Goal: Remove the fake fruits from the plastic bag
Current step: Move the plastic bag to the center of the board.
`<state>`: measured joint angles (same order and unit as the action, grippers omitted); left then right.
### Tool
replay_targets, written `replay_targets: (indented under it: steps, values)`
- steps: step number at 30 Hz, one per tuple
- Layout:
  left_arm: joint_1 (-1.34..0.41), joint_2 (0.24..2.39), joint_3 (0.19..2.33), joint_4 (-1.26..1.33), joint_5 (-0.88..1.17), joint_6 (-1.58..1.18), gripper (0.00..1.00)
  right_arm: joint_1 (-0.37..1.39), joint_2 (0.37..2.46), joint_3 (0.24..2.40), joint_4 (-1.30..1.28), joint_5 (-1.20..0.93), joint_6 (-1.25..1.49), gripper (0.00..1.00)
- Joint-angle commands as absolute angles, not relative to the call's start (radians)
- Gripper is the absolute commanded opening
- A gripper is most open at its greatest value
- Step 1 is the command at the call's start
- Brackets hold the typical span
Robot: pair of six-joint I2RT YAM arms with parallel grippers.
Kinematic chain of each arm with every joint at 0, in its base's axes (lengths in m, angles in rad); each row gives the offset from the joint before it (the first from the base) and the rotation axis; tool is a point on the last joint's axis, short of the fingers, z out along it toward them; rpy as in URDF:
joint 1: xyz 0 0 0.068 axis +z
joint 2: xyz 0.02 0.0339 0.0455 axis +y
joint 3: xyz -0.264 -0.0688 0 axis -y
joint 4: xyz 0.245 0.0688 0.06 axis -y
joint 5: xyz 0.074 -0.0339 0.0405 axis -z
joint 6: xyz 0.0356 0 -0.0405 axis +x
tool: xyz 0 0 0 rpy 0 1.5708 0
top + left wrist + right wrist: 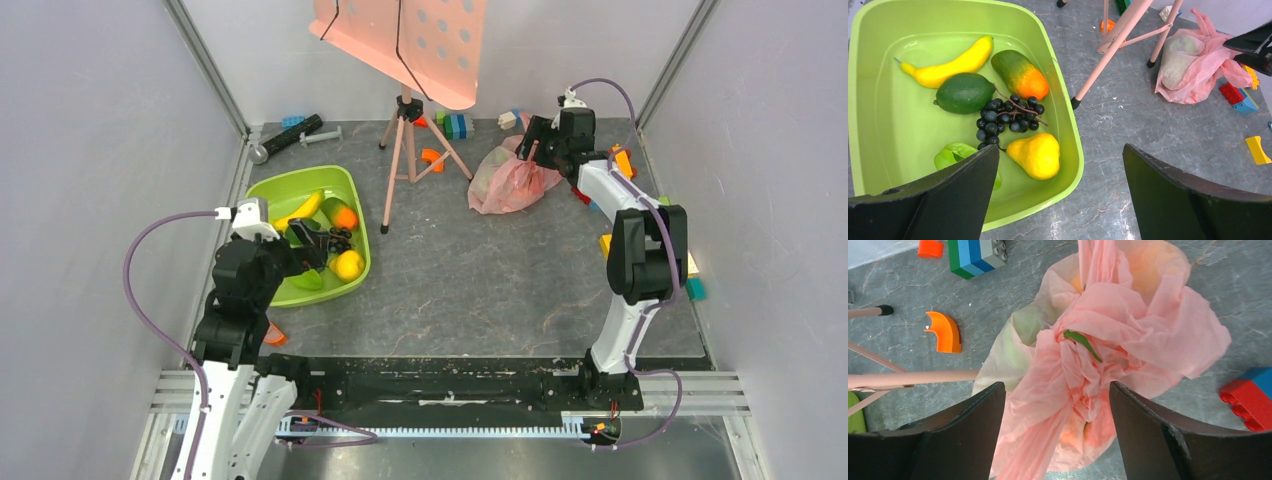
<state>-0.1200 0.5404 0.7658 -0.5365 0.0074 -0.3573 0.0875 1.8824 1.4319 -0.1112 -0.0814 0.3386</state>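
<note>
The pink plastic bag (508, 182) lies at the back right of the table, its top bunched up. Pale green and orange fruit shapes show through it (1020, 340). My right gripper (1057, 390) is open and hangs over the bag (1128, 325), one finger on each side of the gathered top. Several fake fruits lie in the green tub (1068, 165): a banana (955, 62), a dark green fruit (964, 92), a mango (1020, 74), black grapes (1005, 115) and a yellow pear (1037, 155). My left gripper (1060, 150) is open and empty above the tub.
A pink tripod stand (408, 130) with a perforated panel (420, 40) stands between tub and bag. Toy blocks (455, 124) lie at the back, and red and blue ones (1250, 395) beside the bag. An orange curved piece (945, 332) and a black tool (295, 132) are also there.
</note>
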Motion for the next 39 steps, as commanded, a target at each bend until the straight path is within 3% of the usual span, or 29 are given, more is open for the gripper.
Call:
replay_targets:
  steps: [1, 10, 15, 18, 30, 39]
  values:
    - [-0.12, 0.523, 0.758, -0.527, 0.004, -0.293, 1.0, 0.084, 1.945, 1.52, -0.114, -0.126, 0.365, 0.77]
    - [-0.12, 0.544, 0.762, -0.529, 0.029, -0.293, 1.0, 0.084, 2.048, 1.557, -0.117, -0.157, 0.351, 0.59]
    - [-0.12, 0.546, 0.763, -0.529, 0.034, -0.293, 1.0, 0.084, 2.02, 1.513, -0.095, -0.157, 0.327, 0.35]
    - [-0.12, 0.551, 0.762, -0.528, 0.042, -0.294, 1.0, 0.084, 1.927, 1.425, -0.042, -0.139, 0.304, 0.28]
    - [-0.121, 0.553, 0.761, -0.515, 0.091, -0.309, 1.0, 0.087, 1.514, 1.185, -0.066, -0.16, 0.174, 0.23]
    - [-0.121, 0.56, 0.764, -0.485, 0.259, -0.35, 1.0, 0.146, 1.219, 0.939, -0.178, -0.162, 0.184, 0.24]
